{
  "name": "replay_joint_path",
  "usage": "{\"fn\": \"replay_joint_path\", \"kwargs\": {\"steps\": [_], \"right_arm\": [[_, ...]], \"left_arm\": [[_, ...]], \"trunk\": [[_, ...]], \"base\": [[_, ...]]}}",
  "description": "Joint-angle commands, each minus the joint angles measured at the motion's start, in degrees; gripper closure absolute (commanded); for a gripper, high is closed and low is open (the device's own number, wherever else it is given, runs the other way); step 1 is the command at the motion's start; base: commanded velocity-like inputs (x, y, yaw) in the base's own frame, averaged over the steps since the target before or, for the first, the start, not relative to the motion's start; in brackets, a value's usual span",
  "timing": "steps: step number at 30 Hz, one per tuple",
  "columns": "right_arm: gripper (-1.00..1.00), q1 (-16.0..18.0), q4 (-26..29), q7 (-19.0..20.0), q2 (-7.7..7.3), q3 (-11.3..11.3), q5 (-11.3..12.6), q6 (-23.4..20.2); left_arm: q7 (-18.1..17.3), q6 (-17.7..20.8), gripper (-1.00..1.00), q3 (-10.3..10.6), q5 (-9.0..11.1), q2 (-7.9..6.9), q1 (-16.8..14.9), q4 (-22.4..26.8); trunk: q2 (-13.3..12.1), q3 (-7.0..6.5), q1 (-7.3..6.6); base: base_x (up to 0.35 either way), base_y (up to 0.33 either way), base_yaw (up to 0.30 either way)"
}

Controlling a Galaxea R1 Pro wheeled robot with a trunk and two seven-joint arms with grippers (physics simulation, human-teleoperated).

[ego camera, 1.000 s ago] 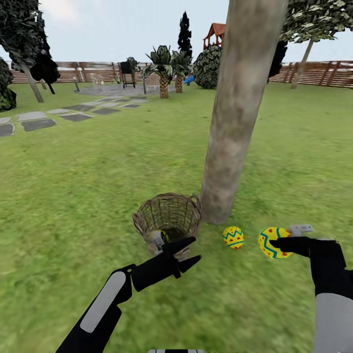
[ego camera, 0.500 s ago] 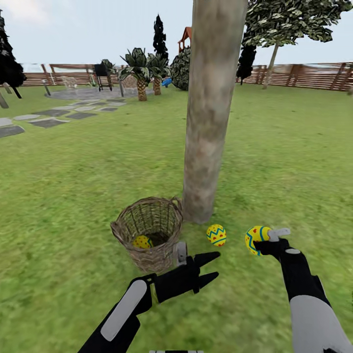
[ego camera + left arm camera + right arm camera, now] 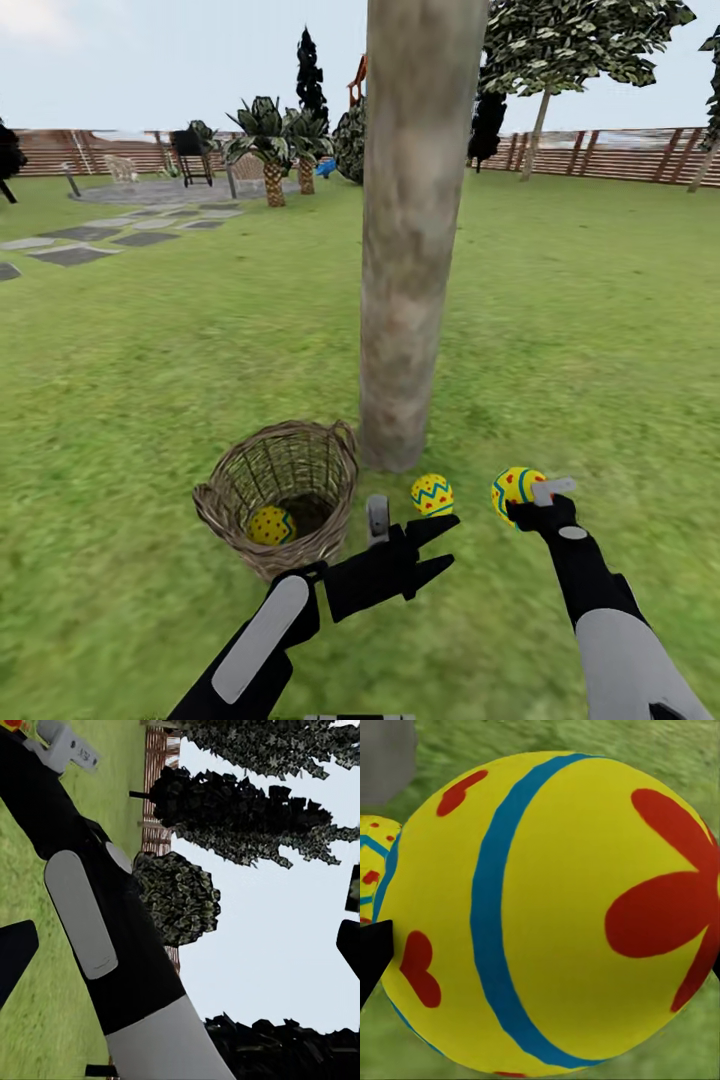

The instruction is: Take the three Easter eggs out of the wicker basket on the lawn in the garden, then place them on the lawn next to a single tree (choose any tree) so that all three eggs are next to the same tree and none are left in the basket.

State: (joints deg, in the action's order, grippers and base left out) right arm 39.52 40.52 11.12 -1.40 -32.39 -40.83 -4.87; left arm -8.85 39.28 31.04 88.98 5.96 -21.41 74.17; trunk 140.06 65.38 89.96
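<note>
Now the right gripper [image 3: 530, 497] holds the flower-marked egg [image 3: 514, 490] between its fingers just above the lawn [image 3: 620, 330], near the foot of the tree [image 3: 410, 250]; in the right wrist view that egg [image 3: 555, 915] sits between the dark fingertips, red flower and blue band facing the camera, with a second egg [image 3: 373, 881] peeping past its edge. Over the last second the whole head view has slid, so the camera has turned; against the tree and basket, though, the held egg has stayed in about the same place, which reads as a steady hold, not yet released. The second egg [image 3: 432, 494] lies on the grass close to the trunk's base, beside the held one but apart from it. The left gripper [image 3: 430, 550] hangs empty with its fingers spread, near the rim of the wicker basket [image 3: 225, 520], having drawn back from over the basket to its tree-side edge. The third egg [image 3: 271, 524] rests at the bottom of the basket, which stands just beside the trunk. By this showing one egg is placed, one is still held, and one remains to be lifted out. Beyond, grey stepping stones [image 3: 70, 255], palms [image 3: 270, 135] and the slat fence [image 3: 600, 155] ring the garden.
</note>
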Motion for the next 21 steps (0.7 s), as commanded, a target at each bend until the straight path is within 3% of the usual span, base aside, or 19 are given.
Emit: {"fn": "replay_joint_path", "kwargs": {"steps": [1,6,11,15,21], "right_arm": [[1.0,0.03,0.35,0.31,0.4,-0.21,-0.48,-0.08],[1.0,0.03,-0.1,-4.66,1.28,-0.05,-0.73,2.62],[1.0,0.03,-1.26,-5.04,2.53,-0.05,-1.15,4.78],[1.0,0.03,-5.71,-5.15,2.82,-0.02,-1.31,10.01],[1.0,0.03,-6.15,-6.59,2.89,0.04,-1.36,10.49]], "left_arm": [[-0.09,0.19,-1.0,-0.01,0.05,0.01,-0.03,0.0],[-0.09,0.18,-1.0,0.07,0.05,0.01,-0.03,-0.58],[-0.02,0.12,-1.0,0.08,-0.03,0.01,-0.03,-0.68],[-0.02,0.1,-1.0,0.08,-0.03,0.08,-0.03,-0.7],[-0.02,0.04,-1.0,0.08,-0.07,0.02,-0.03,-0.78]], "trunk": [[0.02,0.12,-0.01],[0.02,0.47,-0.01],[0.02,0.82,-0.01],[0.02,1.1,-0.01],[0.02,1.52,-0.01]], "base": [[0.001,-0.3,0.174],[0.0,-0.327,0.178],[0.0,-0.331,0.186],[0.0,-0.322,0.192],[0.003,-0.059,0.193]]}}
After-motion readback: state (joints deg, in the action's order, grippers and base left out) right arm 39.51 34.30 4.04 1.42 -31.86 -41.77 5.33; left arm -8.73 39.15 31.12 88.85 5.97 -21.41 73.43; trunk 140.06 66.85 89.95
